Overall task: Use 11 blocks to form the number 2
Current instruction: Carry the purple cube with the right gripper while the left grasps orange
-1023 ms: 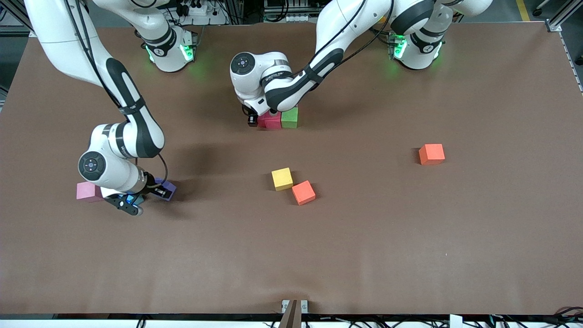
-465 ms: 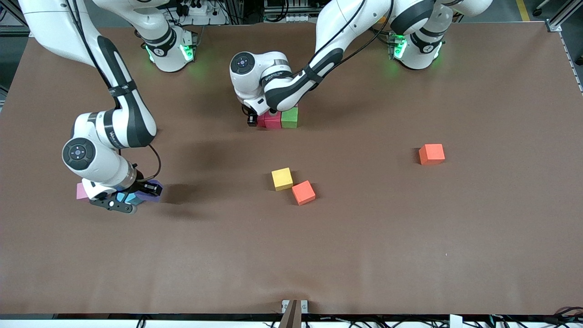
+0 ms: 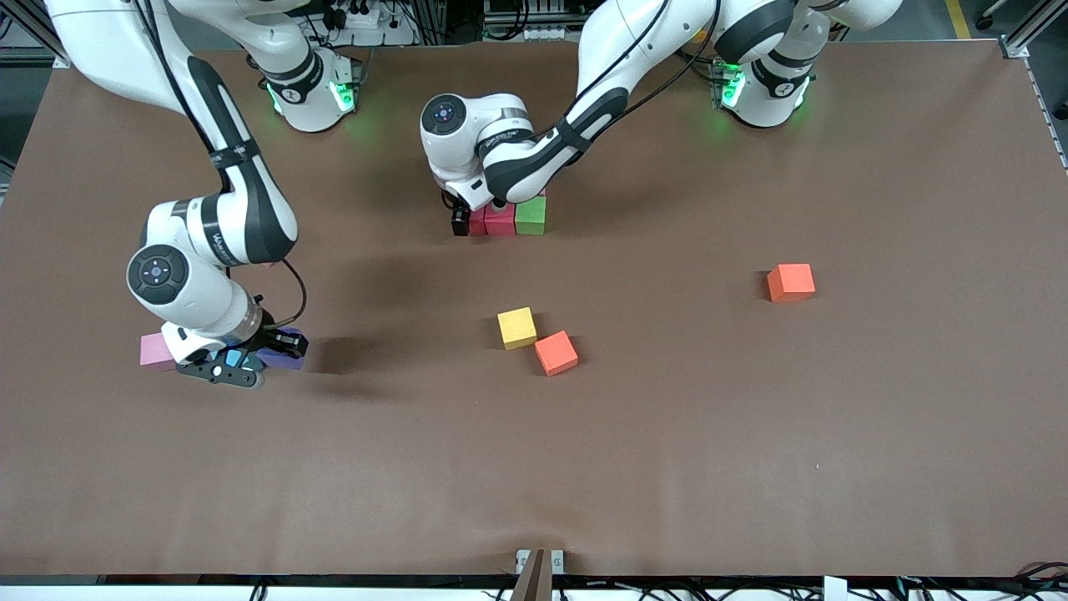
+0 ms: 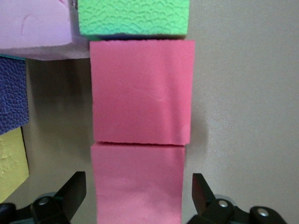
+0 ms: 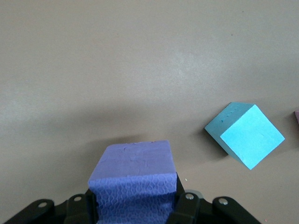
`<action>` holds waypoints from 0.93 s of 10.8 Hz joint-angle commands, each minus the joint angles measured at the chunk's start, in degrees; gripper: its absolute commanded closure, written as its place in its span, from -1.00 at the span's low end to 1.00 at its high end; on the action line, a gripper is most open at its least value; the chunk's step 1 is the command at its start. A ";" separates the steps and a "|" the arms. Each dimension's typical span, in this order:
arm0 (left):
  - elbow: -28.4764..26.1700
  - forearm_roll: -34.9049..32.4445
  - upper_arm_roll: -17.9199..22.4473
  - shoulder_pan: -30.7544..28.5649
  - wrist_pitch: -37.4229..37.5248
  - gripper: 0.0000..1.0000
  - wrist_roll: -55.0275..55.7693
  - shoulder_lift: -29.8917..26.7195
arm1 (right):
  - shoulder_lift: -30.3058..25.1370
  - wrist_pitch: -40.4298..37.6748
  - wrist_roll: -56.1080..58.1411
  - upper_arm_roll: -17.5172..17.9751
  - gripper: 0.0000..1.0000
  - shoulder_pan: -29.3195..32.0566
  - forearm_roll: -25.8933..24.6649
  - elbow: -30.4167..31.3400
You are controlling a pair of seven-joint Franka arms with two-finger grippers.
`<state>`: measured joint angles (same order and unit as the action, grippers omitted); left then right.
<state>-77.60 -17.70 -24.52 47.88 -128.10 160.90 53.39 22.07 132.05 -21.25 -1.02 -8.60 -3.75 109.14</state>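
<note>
The right gripper [image 5: 135, 205] was clamped on a purple block [image 5: 133, 175], lifted off the table [image 3: 751, 434] beside a light blue block [image 5: 245, 135] and a pink one [image 3: 154, 349]. The left gripper [image 4: 138, 198] stood wide open astride a red block [image 4: 138, 184] (the unfinished number 2 [image 3: 509, 219]'s end). Open tabletop lay nearer the front camera.
</note>
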 commanded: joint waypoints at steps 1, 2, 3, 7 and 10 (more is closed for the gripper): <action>0.25 -1.28 0.09 0.98 2.24 -1.00 12.77 -1.01 | -2.29 -0.30 0.24 0.14 0.19 -0.10 0.32 1.16; 0.25 -1.37 -0.26 0.98 3.72 -1.00 12.77 -1.53 | -3.17 -0.47 0.24 0.14 0.19 -0.71 0.32 1.25; 0.25 -1.46 -0.61 0.98 5.22 -1.00 12.77 -2.15 | -4.05 -0.65 0.16 0.14 0.19 -0.89 0.41 1.86; 0.25 -1.37 -1.14 -1.46 9.44 -1.00 11.54 -5.92 | -5.11 -1.18 0.33 0.32 0.19 -1.60 4.80 2.22; 0.25 -1.54 -1.06 -9.62 10.59 -1.00 9.61 -7.51 | -7.91 -1.36 -0.72 0.23 0.21 -6.41 4.98 5.10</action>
<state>-76.12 -17.71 -24.93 42.31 -118.53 160.05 47.19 18.05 130.79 -21.27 -0.66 -12.17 0.15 110.26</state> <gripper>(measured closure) 0.000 0.432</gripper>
